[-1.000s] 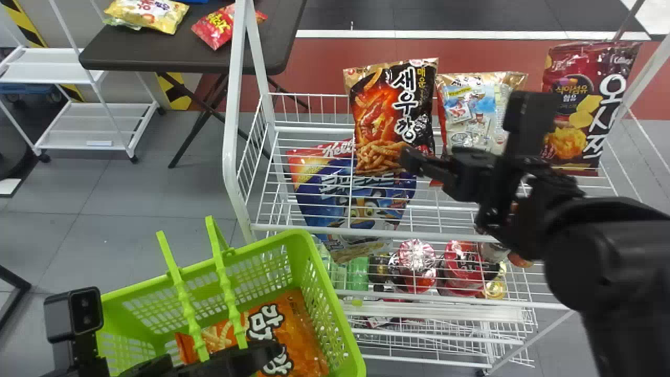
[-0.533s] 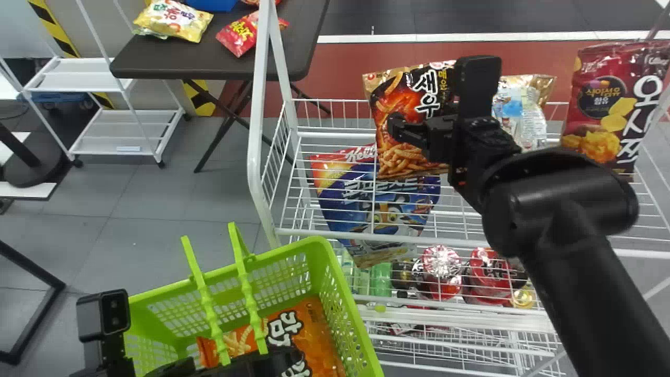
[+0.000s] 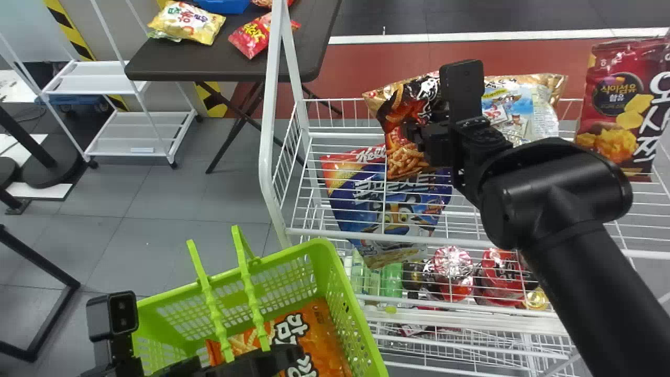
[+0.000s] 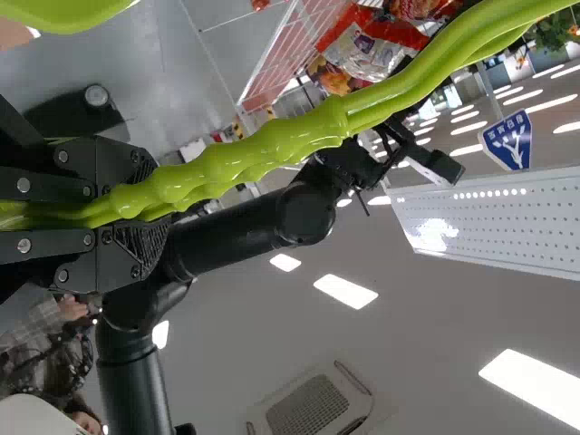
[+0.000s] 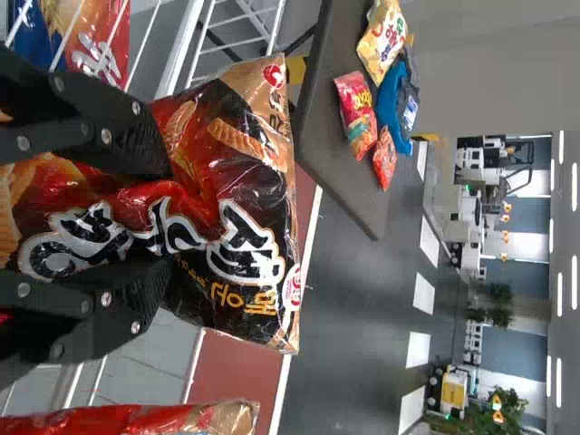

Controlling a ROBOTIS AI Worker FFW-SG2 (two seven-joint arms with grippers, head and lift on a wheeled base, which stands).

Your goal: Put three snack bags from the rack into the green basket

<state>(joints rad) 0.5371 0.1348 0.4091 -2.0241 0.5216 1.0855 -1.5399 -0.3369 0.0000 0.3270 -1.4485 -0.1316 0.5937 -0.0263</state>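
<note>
- The black-and-red snack bag (image 3: 405, 157) is being held above the rack (image 3: 366, 235), a fold of its front being pinched between the fingers of the right gripper (image 3: 416, 139).
- The right arm (image 3: 596, 262) is being extended from the bottom right corner over the rack, its wrist being bent so that the gripper is being pointed leftward.
- The handles (image 3: 209, 293) of the green basket (image 3: 356, 319) are being clasped by the left gripper (image 3: 224, 366), low in the head view.
- Large white lettering and smaller yellow lettering are being shown on the pinched bag; in the head view they are being broken up by creases.
- Black-outlined white lettering is being displayed on the orange snack bag (image 3: 319, 324) inside the basket, and white lettering on the dark red snack bag (image 3: 615, 125) at the rack's right.
- The pinched bag's right part is being hidden by the right gripper and wrist camera (image 3: 461, 89).
- The orange bag is being partly covered by the handles and left gripper.
- The dark red bag is being cut off by the right edge.
</note>
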